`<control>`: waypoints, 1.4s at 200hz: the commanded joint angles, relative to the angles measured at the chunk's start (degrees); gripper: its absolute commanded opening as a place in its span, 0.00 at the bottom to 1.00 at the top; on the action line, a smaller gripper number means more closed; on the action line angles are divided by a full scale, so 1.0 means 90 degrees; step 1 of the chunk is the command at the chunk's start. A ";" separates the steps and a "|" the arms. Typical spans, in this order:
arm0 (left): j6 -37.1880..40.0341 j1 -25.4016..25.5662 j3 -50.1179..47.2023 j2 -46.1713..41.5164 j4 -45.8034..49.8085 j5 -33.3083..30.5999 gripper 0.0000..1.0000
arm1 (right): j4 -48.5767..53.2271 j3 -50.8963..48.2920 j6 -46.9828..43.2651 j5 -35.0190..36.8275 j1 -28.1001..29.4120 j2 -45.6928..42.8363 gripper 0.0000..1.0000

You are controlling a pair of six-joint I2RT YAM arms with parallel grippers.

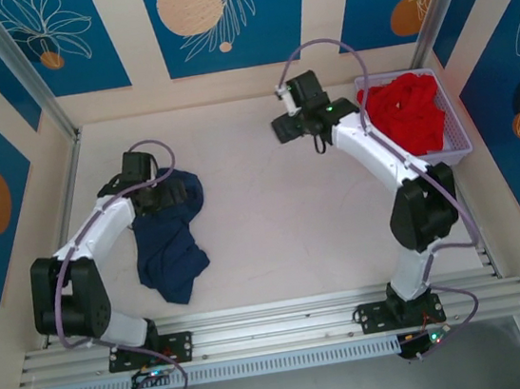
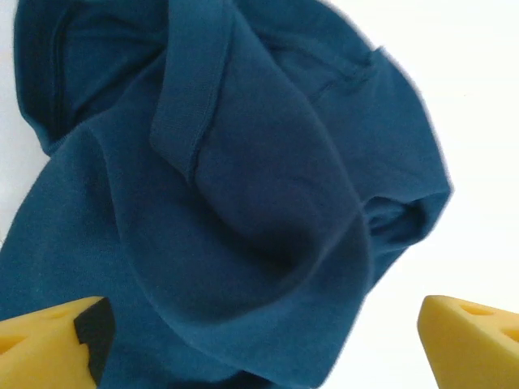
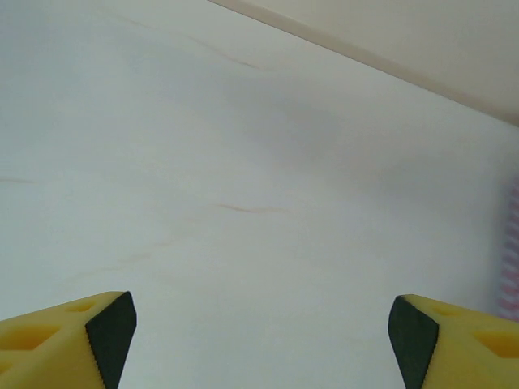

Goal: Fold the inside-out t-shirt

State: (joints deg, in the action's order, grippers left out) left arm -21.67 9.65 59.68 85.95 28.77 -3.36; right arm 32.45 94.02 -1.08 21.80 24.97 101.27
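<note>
The inside-out t-shirt (image 1: 171,245) lies crumpled in a dark navy heap on the left half of the table. My left gripper (image 1: 172,195) hovers over its upper end, jaws open. In the left wrist view the navy cloth (image 2: 243,211) bulges in folds between the two yellow fingertips (image 2: 49,344), and nothing is pinched. My right gripper (image 1: 286,130) is over the back of the table, left of the basket. Its yellow fingers (image 3: 65,340) stand wide apart, open, with bare tabletop (image 3: 243,186) between them.
A light purple lattice basket (image 1: 459,135) at the back right holds a bright red garment (image 1: 407,113). Aluminium posts and blue patterned walls close in the table. A metal rail (image 1: 278,331) runs along the near edge by the arm bases.
</note>
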 commanded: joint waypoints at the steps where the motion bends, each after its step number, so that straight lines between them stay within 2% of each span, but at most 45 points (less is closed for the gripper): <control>1: 0.0299 0.0029 0.0384 0.0540 -0.0130 -0.0118 0.87 | -0.0222 -0.0437 0.0822 -0.1251 0.0131 0.0154 0.84; 12: 0.0340 0.0036 0.0515 0.0841 -0.0290 -0.0080 0.75 | -0.0277 -0.0518 0.1043 -0.1676 0.0225 0.0251 0.83; 36: 0.0556 0.0065 0.0965 0.1361 -0.0324 0.0155 0.37 | -0.0270 -0.0661 0.1307 -0.1940 0.0348 0.0364 0.82; 49: 0.0632 0.0140 0.0999 0.1149 -0.0475 0.0402 0.17 | -0.0421 -0.0890 0.1446 -0.2236 0.0341 0.0210 0.81; 59: 0.0619 0.0213 0.0822 0.0736 -0.0821 0.0810 0.10 | -0.0756 -0.1186 0.1584 -0.2719 0.0331 0.0034 0.81; 74: 0.0418 0.0234 0.0422 0.0055 -0.1294 0.1189 0.08 | -0.1655 -0.1691 0.1933 -0.3751 0.0375 -0.0045 0.81; 91: 0.0337 0.0236 0.0238 -0.0381 -0.1115 0.0807 0.05 | -0.2314 -0.1719 0.2405 -0.4416 0.0545 0.0370 0.81; 108: 0.0377 0.0220 0.0130 -0.0571 -0.0927 0.0656 0.04 | -0.2742 -0.1473 0.2715 -0.4445 0.0777 0.0916 0.82; 174: 0.0317 0.0225 0.0026 -0.0900 -0.0793 0.0995 0.03 | -0.3806 -0.0012 0.3447 -0.4706 0.1610 0.2889 0.83; 182: 0.0318 0.0221 0.0034 -0.0935 -0.0748 0.0984 0.03 | -0.3834 0.0221 0.3487 -0.4742 0.1666 0.3113 0.78; 190: 0.0301 0.0227 0.0048 -0.0972 -0.0712 0.0961 0.03 | -0.3882 0.0442 0.3548 -0.4869 0.1685 0.3310 0.67; 207: 0.0262 0.0219 0.0118 -0.1056 -0.0651 0.1006 0.03 | -0.4062 0.0565 0.3631 -0.5031 0.1642 0.3386 0.33; 219: 0.0231 0.0232 0.0205 -0.1134 -0.0620 0.1142 0.03 | -0.4000 0.0426 0.3514 -0.4984 0.1525 0.3098 0.08; 224: 0.0212 0.0236 0.0239 -0.1172 -0.0635 0.1220 0.03 | -0.3890 0.0319 0.3437 -0.4919 0.1446 0.2887 0.00; 249: 0.0038 0.0405 0.0543 -0.1414 -0.0823 0.1860 0.05 | -0.3135 -0.0506 0.2968 -0.4618 0.0907 0.1218 0.00; 280: -0.0003 0.1314 0.1433 -0.1129 -0.0793 0.1962 0.07 | -0.1129 -0.0943 0.2275 -0.4150 0.0286 -0.0678 0.00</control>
State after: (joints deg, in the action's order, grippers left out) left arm -20.67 15.40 65.19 75.46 22.76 10.35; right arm 9.54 86.52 25.30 -18.15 31.20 109.12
